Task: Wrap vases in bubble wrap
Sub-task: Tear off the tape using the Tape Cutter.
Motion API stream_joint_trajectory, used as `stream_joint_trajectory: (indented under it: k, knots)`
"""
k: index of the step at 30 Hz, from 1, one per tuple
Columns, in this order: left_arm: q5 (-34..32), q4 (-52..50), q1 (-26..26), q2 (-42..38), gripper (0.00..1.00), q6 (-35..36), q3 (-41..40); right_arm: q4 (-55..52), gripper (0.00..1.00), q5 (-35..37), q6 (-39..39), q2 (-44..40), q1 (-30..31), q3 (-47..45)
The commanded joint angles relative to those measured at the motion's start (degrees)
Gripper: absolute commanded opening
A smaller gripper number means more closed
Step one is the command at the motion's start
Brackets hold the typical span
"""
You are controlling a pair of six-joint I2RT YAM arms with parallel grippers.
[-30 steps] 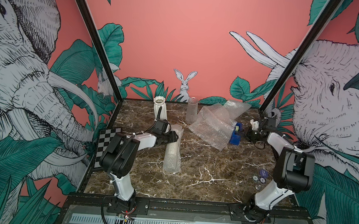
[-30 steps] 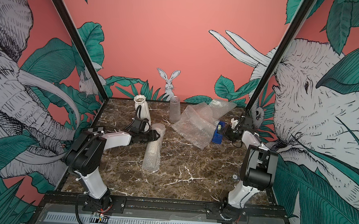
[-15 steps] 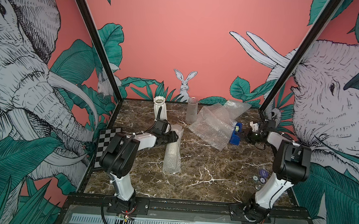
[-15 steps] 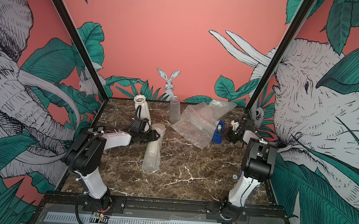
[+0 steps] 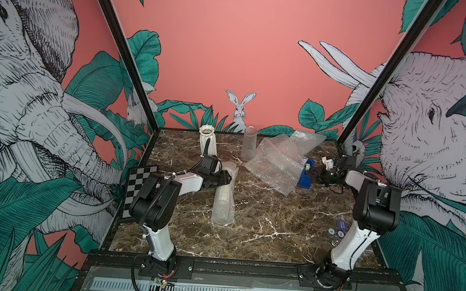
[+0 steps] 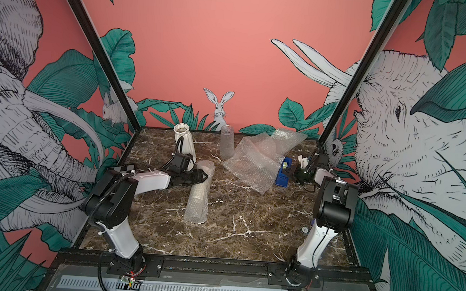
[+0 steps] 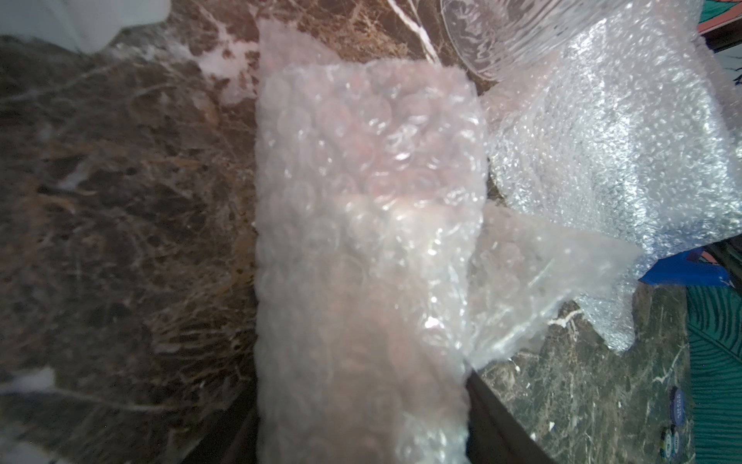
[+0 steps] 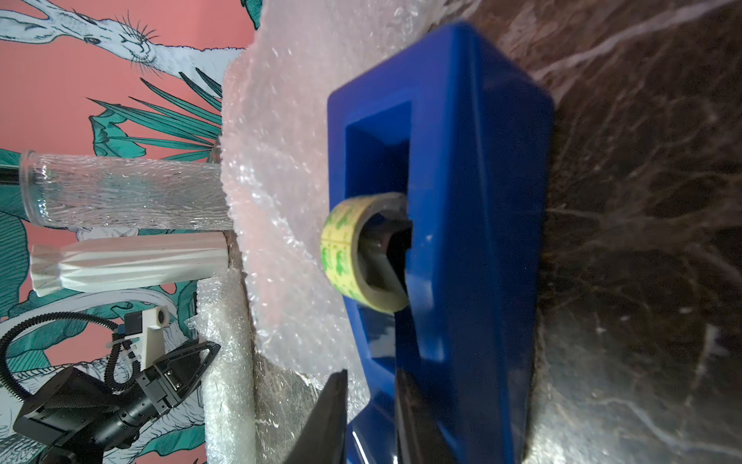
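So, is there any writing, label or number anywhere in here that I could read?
Blue disc by the right arm: white lettering, too small to read.
Round tokens beside it: marks too blurred.
Tape roll: green pattern, no words.
No other text.

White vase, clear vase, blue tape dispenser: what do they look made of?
White vase: likely ceramic; matte, opaque, crisp moulded ribs.
Clear vase: glass or hard clear plastic, can't tell which; see-through, rippled texture, thick rim.
Blue tape dispenser: moulded plastic; glossy, uniform colour with soft highlights.
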Motion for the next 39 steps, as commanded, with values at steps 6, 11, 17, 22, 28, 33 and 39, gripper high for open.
stream_joint_trajectory:
  k: [6, 11, 17, 22, 28, 33, 39]
  knots:
    - [-0.3, -4.1, -0.3, -1.3, 0.54, 0.0, -0.9, 1.4, 0.24, -0.8, -0.3, 1.6, -0.6, 0.0]
    - [-0.4, -4.1, -0.3, -1.2, 0.54, 0.0, -0.8, 8.6, 0.24, -5.6, 4.5, 1.9, -2.2, -2.3]
    - [-0.3, -4.2, -0.3, -1.3, 0.54, -0.1, -0.8, 10.5, 0.23, -8.1, 6.2, 3.6, -2.6, -2.5]
    - [-0.6, -4.4, -0.3, -1.6, 0.54, -0.2, -0.8, 4.5, 0.23, -4.5, 2.3, 4.1, -2.8, -1.3]
    - [-0.6, -4.6, -0.3, -1.5, 0.55, 0.0, -0.6, 4.8, 0.21, -4.3, 2.5, 4.2, -2.9, -1.6]
    - [-0.6, -4.7, -0.3, -1.6, 0.55, -0.1, -0.7, 8.2, 0.19, -6.5, 4.9, 4.7, -3.3, -2.6]
    - [-0.6, -4.8, -0.3, -1.5, 0.55, 0.0, -0.6, 9.5, 0.16, -7.6, 5.8, 4.9, -3.3, -2.8]
